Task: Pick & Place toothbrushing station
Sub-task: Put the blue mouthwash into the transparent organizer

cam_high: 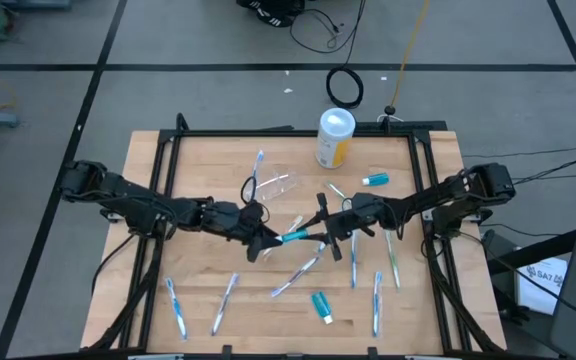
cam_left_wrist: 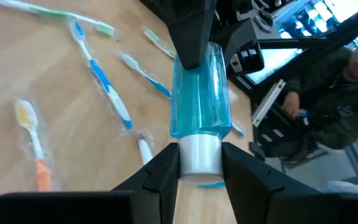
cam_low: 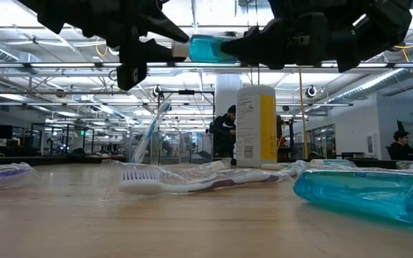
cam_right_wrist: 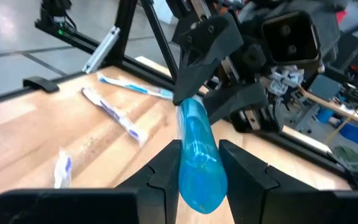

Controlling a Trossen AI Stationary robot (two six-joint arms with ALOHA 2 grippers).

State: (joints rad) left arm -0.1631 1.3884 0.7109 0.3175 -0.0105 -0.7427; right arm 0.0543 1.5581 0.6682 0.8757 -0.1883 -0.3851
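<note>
A teal toothpaste tube (cam_high: 296, 237) with a white cap hangs level above the middle of the table, between my two grippers. My left gripper (cam_high: 271, 241) is shut on its cap end and my right gripper (cam_high: 318, 233) on its other end. The low view shows the tube (cam_low: 208, 49) well clear of the wood. Two more teal tubes (cam_high: 375, 180) (cam_high: 321, 305) lie flat on the table. Several wrapped toothbrushes (cam_high: 298, 275) lie scattered around. A clear cup (cam_high: 276, 186) seems to lie on its side at the far middle. My left gripper pinches the tube's white cap (cam_left_wrist: 199, 163) between its two fingers, coming nearly level from the table's left, along the tube. The tube is lifted clear and lies level. My right gripper pinches the tube's teal tail end (cam_right_wrist: 199, 177) between its two fingers, level from the table's right, along the tube.
A yellow canister with a white lid (cam_high: 335, 137) stands upright at the far middle. A dark frame (cam_high: 298, 131) rims the tabletop. Toothbrushes lie near the front edge (cam_high: 176, 305) and to the right (cam_high: 392, 262). A seated person (cam_left_wrist: 347, 93) shows beyond the table.
</note>
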